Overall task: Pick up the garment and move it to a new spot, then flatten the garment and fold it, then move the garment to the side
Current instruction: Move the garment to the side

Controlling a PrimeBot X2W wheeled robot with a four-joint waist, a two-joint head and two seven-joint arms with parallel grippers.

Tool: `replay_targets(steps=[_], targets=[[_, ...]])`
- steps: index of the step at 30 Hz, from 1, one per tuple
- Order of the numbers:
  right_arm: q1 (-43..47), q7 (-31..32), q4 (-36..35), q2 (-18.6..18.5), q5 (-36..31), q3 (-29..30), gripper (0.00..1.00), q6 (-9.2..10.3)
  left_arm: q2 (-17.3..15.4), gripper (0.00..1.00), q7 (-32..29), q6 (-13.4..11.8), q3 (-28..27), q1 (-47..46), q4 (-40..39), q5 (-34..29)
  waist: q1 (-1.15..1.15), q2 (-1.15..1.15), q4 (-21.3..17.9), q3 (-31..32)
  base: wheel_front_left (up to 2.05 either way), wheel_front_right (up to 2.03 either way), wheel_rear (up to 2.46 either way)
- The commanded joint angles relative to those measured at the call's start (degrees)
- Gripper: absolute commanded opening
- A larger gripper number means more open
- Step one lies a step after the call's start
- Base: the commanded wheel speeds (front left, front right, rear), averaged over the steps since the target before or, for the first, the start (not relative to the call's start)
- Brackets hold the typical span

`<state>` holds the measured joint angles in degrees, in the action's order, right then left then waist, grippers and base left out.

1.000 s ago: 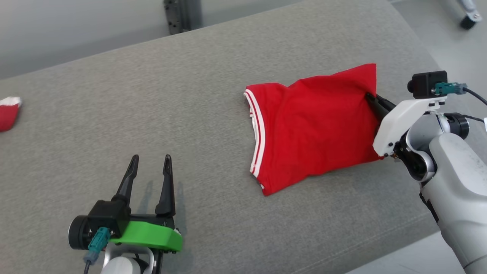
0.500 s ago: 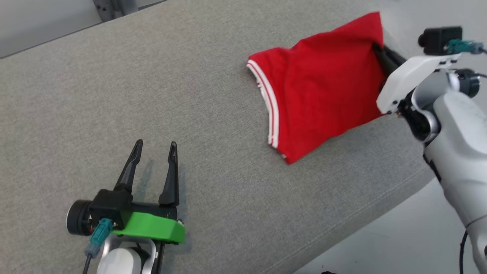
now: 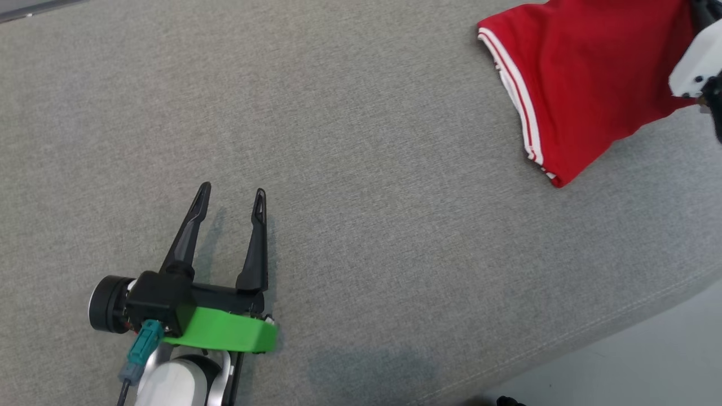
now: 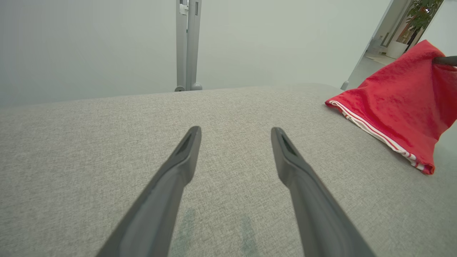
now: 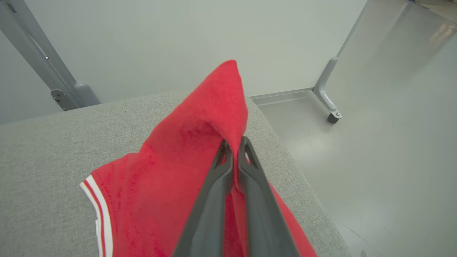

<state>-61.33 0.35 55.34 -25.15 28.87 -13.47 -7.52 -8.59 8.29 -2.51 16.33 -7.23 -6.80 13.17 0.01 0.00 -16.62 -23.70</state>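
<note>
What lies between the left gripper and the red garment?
Only bare grey cushion lies between the left gripper and the red garment; the head and left wrist views both show it.

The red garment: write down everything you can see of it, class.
The red garment is a soft, towel-like knit, apparently folded, with white stripes along one edge. One corner is pinched up into a peak by the shut right gripper; the rest drapes onto the grey fabric surface, near its right end.

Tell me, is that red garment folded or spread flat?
Folded: the red garment is a compact doubled bundle, one edge pinched and raised by the right gripper.
</note>
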Motion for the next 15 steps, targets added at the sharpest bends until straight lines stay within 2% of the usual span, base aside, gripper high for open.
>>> replay_targets(steps=[1, 12, 13, 14, 15], targets=[[-1.1, -0.9, 1.7, -1.3, -0.9, 0.9, 0.00, 0.06, -0.4, 1.00, -0.1, 0.1, 0.2, -1.1, -0.4, -0.6, -0.01, 0.00, 2.7, -2.7, 0.00, 0.00, 0.00], [-4.5, -8.5, 14.9, -4.6, -4.6, 8.3, 0.00, 0.06, -0.7, 1.00, -0.4, -0.3, 1.2, -1.8, -1.3, -1.1, -0.01, 0.00, 5.3, -5.4, 0.00, 0.00, 0.00], [-4.8, -9.7, 15.6, -4.6, -5.4, 8.7, 0.29, 0.06, -0.7, 1.00, -0.5, -0.3, 1.3, -1.9, -1.4, -1.1, -0.01, 0.00, 5.4, -5.5, 0.00, 0.00, 0.00], [-4.9, -10.4, 16.3, -4.1, -6.0, 9.1, 0.98, 0.05, -0.7, 1.00, -0.5, -0.4, 1.3, -1.9, -1.3, -1.1, -0.01, 0.00, 5.5, -5.5, 0.00, 0.00, 0.00], [-4.9, -11.0, 16.8, -3.7, -6.6, 9.5, 1.00, 0.05, -0.8, 1.00, -0.4, -0.4, 1.3, -1.9, -1.3, -1.1, -0.01, 0.00, 5.6, -5.4, 0.00, 0.00, 0.00]])
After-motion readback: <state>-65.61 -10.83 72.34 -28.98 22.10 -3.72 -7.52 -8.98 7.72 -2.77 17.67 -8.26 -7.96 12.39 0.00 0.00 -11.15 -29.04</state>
